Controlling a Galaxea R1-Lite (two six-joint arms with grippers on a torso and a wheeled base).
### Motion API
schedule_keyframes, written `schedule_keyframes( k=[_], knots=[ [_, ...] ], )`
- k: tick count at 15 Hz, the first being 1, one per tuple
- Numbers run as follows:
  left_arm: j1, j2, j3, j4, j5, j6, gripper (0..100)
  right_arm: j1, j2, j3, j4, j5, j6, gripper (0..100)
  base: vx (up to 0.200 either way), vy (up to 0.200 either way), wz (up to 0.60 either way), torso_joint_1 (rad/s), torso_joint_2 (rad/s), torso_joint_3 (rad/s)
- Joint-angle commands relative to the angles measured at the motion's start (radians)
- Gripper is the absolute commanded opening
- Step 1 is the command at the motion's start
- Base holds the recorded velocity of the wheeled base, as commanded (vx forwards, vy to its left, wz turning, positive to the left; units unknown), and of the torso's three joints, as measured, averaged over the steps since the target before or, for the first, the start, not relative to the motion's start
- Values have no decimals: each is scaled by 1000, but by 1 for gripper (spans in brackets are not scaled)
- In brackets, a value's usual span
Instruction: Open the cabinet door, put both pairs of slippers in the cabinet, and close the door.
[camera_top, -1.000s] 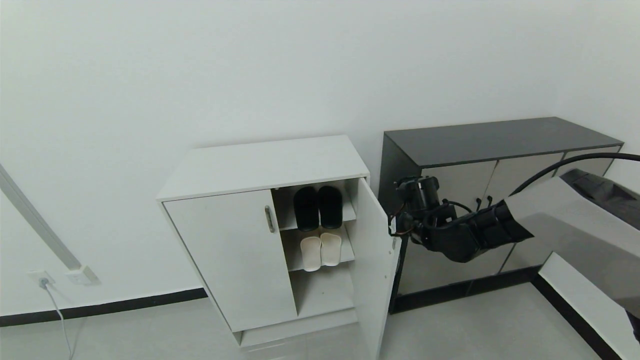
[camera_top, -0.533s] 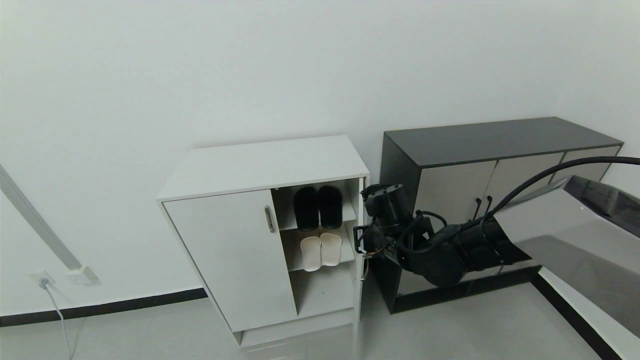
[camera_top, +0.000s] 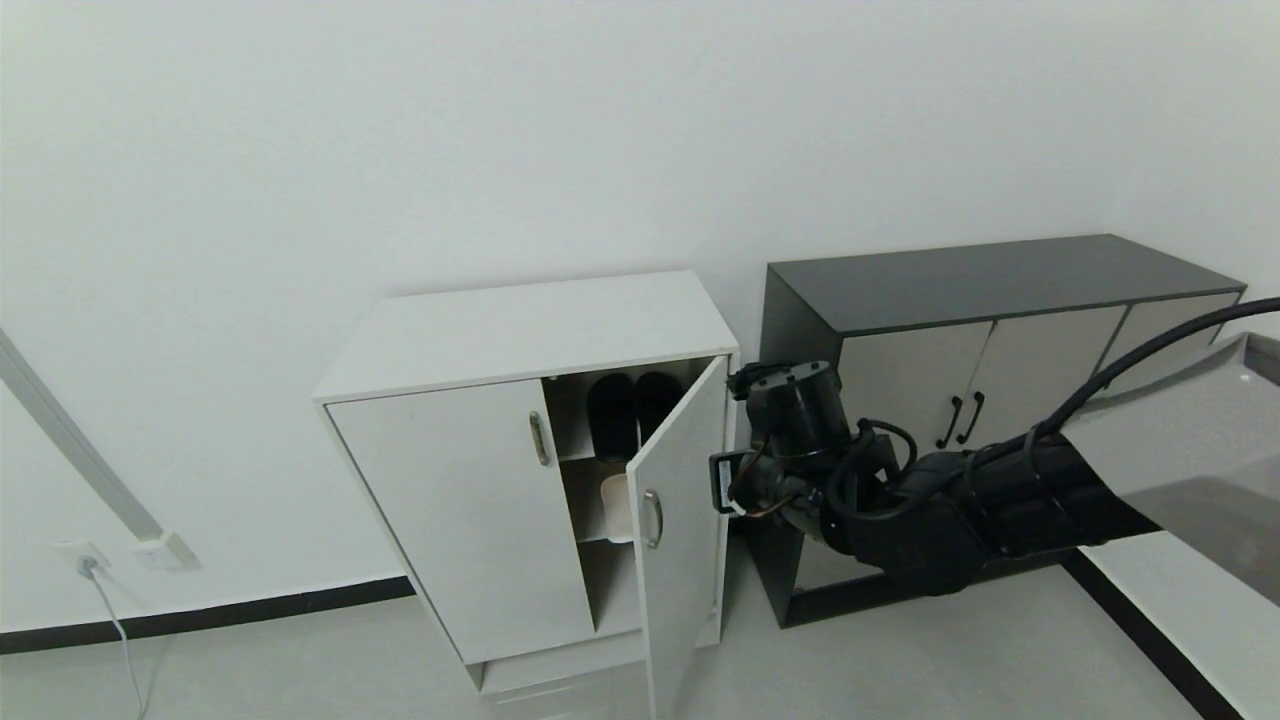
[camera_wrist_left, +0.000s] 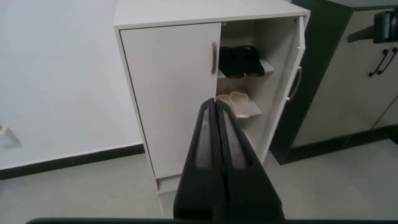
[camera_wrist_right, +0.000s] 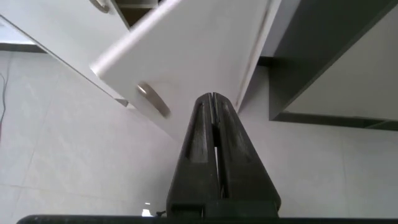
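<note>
Cabinet door (camera_top: 690, 480) looks stiff and light: push its face beside the handle (camera_top: 652, 519). Right gripper (camera_wrist_right: 213, 99), left gripper (camera_wrist_left: 216, 104): jaws pinched together, empty.

Head camera, high and well back, looks forward and down on the whole white cabinet (camera_top: 520, 335) against the wall, a dark sideboard (camera_top: 1000, 280) at its three o'clock. Left wrist camera sits lower and farther out, facing the cabinet front along the left gripper (camera_wrist_left: 216, 102); it shares with the head view the open compartment, the black slippers (camera_wrist_left: 239, 59) and the sideboard. Right wrist camera hangs close to the half-open door (camera_wrist_right: 186, 56), aimed down along the right gripper (camera_wrist_right: 213, 96) toward the floor; the door and its handle (camera_wrist_right: 152, 99) also show in the head view.
</note>
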Motion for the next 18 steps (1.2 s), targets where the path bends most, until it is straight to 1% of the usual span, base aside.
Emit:
schedule_keyframes(
  k=[1, 2, 10, 14, 16, 18],
  knots=[
    [0, 0, 0, 0, 1, 0, 0, 3, -38, 20, 1, -2, -2, 0, 0, 0, 0, 0, 0, 0],
    [0, 0, 0, 0, 1, 0, 0, 5, -38, 28, 0, -2, -2, 0, 0, 0, 0, 0, 0, 0],
    [0, 0, 0, 0, 1, 0, 0, 12, -44, 65, -17, 4, -22, 0, 0, 0, 600, 5, 4, 3],
    [0, 0, 0, 0, 1, -2, 0, 6, -46, 99, -85, 6, -45, 0, 0, 0, 0, 0, 0, 0],
    [0, 0, 0, 0, 1, 0, 0, 5, -57, 137, -132, -2, -62, 0, 0, 0, 0, 0, 0, 0],
    [0, 0, 0, 0, 1, 0, 0, 3, -86, 181, -138, -5, -65, 0, 0, 0, 0, 0, 0, 0]
  ],
)
